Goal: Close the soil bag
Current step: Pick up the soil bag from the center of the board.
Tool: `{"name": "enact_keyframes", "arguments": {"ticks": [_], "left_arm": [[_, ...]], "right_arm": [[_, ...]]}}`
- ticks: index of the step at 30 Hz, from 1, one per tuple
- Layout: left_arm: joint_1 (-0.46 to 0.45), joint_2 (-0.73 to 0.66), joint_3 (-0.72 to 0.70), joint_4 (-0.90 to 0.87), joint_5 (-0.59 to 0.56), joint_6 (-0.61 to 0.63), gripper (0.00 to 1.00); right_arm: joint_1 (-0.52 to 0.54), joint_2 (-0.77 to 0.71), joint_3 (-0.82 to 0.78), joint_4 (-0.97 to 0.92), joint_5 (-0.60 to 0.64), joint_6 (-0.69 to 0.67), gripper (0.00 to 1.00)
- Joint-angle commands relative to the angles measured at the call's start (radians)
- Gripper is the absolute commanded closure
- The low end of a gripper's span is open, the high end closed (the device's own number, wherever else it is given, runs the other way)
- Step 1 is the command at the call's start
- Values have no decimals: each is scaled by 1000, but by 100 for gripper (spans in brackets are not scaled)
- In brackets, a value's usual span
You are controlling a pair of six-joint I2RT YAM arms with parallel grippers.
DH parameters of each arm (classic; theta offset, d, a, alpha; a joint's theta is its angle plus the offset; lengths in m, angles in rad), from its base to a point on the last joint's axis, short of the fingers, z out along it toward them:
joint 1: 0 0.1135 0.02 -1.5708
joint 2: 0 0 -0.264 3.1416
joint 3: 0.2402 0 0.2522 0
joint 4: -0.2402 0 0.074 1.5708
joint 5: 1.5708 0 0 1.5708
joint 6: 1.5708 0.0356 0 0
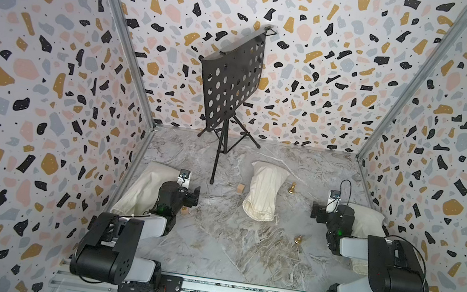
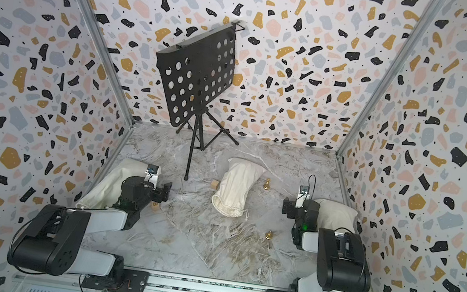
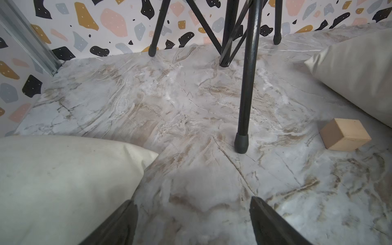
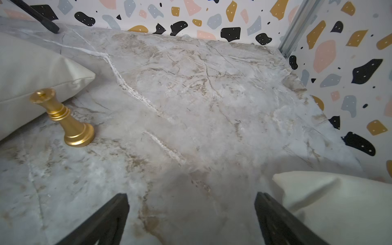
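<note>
Lying mid-table: soil bag (image 1: 263, 189) (cream cloth), between the two arms, touched by neither; same in both top views (image 2: 235, 184).
Bag mouth (image 1: 258, 212): turned toward the arm bases, looks open, drawstring slack round the rim.
L gripper (image 3: 193, 201): jaws spread wide, nothing between them, over bare marble.
R gripper (image 4: 192, 195): jaws spread wide, holding nothing, well apart from the bag.
L-side sack (image 3: 63, 180): cream, just beside one L finger; contact can't be told.
R-side sack (image 4: 339, 201): cream, just beside one R finger.
Wood cube (image 1: 240, 188): on the table just beside the bag, L-arm side.
Gold chess piece (image 1: 292, 187): upright, close by the bag's far end, R-arm side; touching or not, can't tell.
2nd gold piece (image 1: 298, 239): nearer the mouth end, apart from the bag.
Music stand (image 1: 229, 83): black, perforated desk, tripod at the back of the table; one leg near the cube.
Table (image 1: 225, 252): grey marble-look top.
</note>
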Motion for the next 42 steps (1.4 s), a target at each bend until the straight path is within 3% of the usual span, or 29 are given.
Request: {"name": "enact_keyframes", "arguments": {"ticks": [1,5,12,16,22,25,28,32,38,42], "left_arm": [[4,0,10,45,16,11,13],[4,0,1,61,60,26,1],[3,-11,-7,74,51,22,2],[-9,-123,108,-236,42,17,5],[-83,-311,145,-374,2,-1,9],[-177,-423,164,-433,-34,-65,9],[-303,-487,208,-532,-89,-153,9],[-480,-540,256,-667,-94,-279,9],[-673,-607,292,-876,-158,-329,9],[-760,-577,272,-873,-151,-361,10]], "right_arm": [[2,-12,17,-1,7,3,0],[1,-10,22,-6,7,4,0],[2,-15,14,5,9,3,0],[5,-85,45,-114,45,14,0],[59,-295,157,-468,121,62,0],[111,-402,251,-698,198,180,0],[163,-465,347,-886,185,273,0],[263,-558,408,-1142,112,300,0],[402,-761,348,-1420,26,351,5],[441,-884,249,-1467,-56,388,14]]}}
